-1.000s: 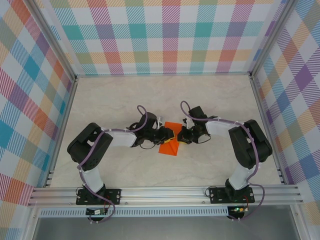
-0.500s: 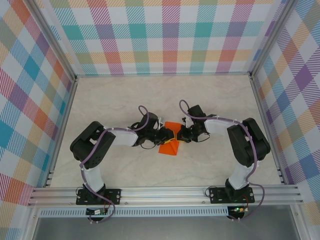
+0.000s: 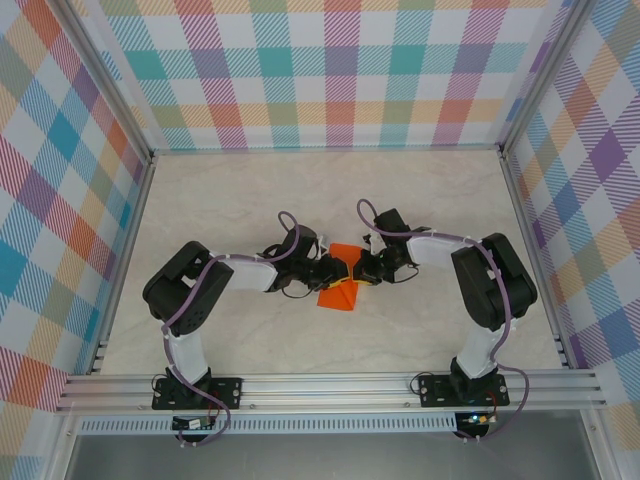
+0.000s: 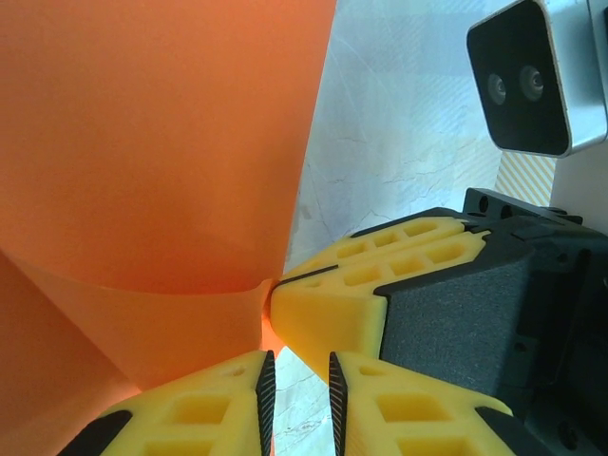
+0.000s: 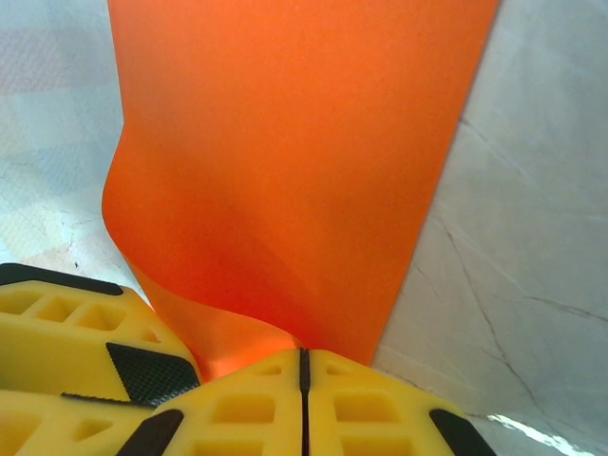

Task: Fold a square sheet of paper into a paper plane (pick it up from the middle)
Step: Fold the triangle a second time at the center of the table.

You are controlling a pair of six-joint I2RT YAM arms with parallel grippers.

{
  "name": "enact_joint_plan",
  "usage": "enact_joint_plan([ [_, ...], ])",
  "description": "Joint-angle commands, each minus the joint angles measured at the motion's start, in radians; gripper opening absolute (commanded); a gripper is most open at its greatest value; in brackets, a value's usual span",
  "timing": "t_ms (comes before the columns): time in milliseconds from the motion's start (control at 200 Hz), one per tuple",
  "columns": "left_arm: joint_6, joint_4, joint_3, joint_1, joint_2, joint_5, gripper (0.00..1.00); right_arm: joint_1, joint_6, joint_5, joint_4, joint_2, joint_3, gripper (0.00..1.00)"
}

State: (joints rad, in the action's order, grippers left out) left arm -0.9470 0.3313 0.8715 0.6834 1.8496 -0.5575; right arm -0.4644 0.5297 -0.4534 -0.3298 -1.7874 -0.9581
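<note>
Currently: square sheet of paper [image 3: 338, 290], table [image 3: 250, 200] centre, edge curled up. Right gripper [image 5: 302, 366], at its 3 o'clock, pinched shut on that edge, probably steering a fold. Left gripper [image 4: 299, 380], 9 o'clock, jaws narrowly apart.

The surface [image 3: 250, 200] is a pale cream slab with faint marble-like veining, evenly lit with no hard shadows. Three upright walls enclose it: a back wall [image 3: 340, 70], a left wall [image 3: 50, 200] and a right wall [image 3: 600, 180], all printed in a pastel plaid of teal, pink, orange, purple and yellow. Silver aluminium posts [image 3: 105, 80] mark the corners, and a slotted aluminium rail [image 3: 330, 388] runs along the near edge.
</note>
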Motion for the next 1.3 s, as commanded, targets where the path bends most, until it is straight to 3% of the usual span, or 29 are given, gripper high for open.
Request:
enact_joint_plan([
  [0, 0.024, -0.03, 0.026, 0.007, 0.019, 0.004, 0.24, -0.001, -0.03, -0.007, -0.015, -0.015, -0.03, 0.07],
  [1295, 0.03, 0.005, -0.009, 0.008, -0.011, -0.001, 0.23, -0.001, -0.046, -0.031, -0.015, -0.039, -0.045, 0.08],
])
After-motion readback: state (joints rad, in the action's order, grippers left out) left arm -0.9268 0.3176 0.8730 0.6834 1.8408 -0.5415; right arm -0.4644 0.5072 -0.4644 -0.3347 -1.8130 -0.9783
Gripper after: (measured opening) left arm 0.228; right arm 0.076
